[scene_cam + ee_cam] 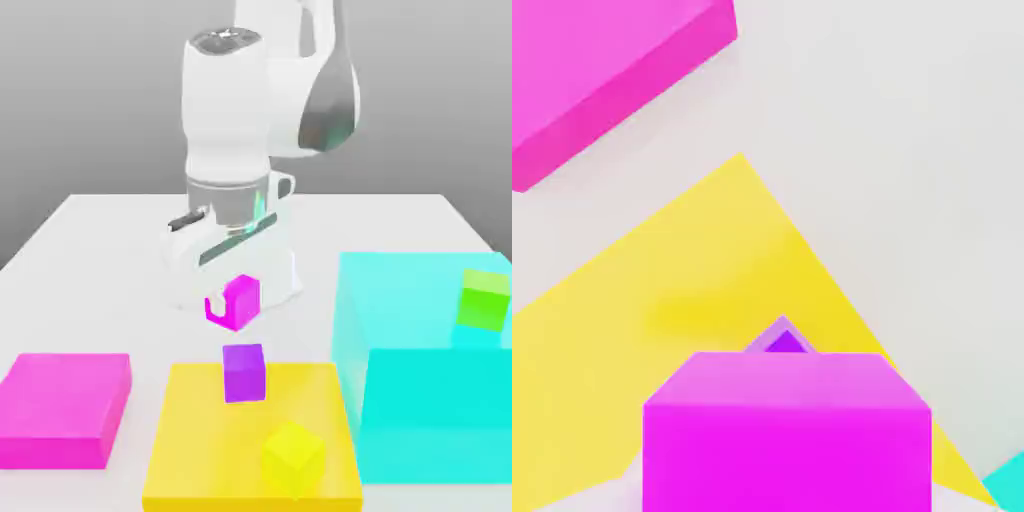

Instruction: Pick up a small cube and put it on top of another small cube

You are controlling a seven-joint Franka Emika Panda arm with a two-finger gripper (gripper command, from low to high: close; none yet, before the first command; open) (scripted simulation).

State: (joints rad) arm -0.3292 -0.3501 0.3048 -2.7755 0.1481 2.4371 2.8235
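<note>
Above the yellow slab (pixel 200 440), gripper (pixel 233 303) hangs off the table (pixel 90 260), fingers clamped tight on the small magenta cube (pixel 240 300). Cube is bright pink-magenta, plain faces, tilted a bit in the exterior view, same hue as the big flat magenta slab (pixel 62 405) at that view's left. Just under it, not touching, sits the violet-purple cube (pixel 244 372) on the yellow slab, darker and bluer, similar size. Hand view: magenta cube (pixel 787 440) close up, violet corner (pixel 782 340) poking out behind it.
</note>
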